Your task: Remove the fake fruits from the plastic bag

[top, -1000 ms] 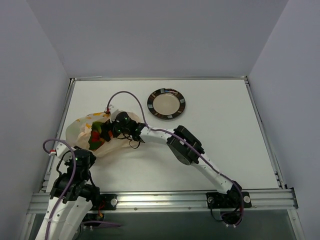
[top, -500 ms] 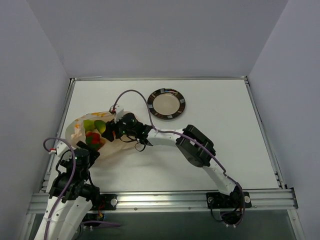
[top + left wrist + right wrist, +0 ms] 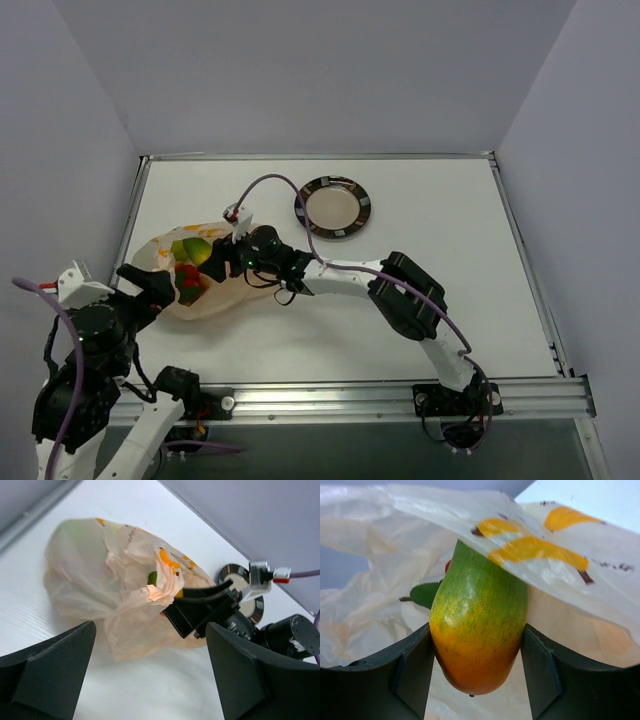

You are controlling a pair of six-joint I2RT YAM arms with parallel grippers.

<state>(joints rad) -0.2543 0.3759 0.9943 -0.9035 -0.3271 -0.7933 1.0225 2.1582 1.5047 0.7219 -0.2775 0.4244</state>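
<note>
The plastic bag [image 3: 170,300] lies crumpled at the table's left, peach-tan with orange marks [image 3: 100,580]. Through its mouth show fake fruits: a lime-green ball [image 3: 179,248], red berries [image 3: 187,273] and an orange-green mango [image 3: 201,252]. My right gripper [image 3: 222,262] reaches into the bag mouth. In the right wrist view it [image 3: 476,630] is shut on the mango [image 3: 477,625], bag film [image 3: 420,520] draped over the top, a green leaf [image 3: 425,594] behind. My left gripper [image 3: 150,285] hangs open just near of the bag, touching nothing [image 3: 150,630].
A round dark-rimmed plate [image 3: 366,214] sits at the back centre, right of the bag. The right arm's purple cable [image 3: 270,182] loops over the table between bag and plate. Grey walls close in on the left, back and right.
My left gripper opened, let go of the bag and rose well up. The right gripper rose at the bag mouth and closed on the mango.
</note>
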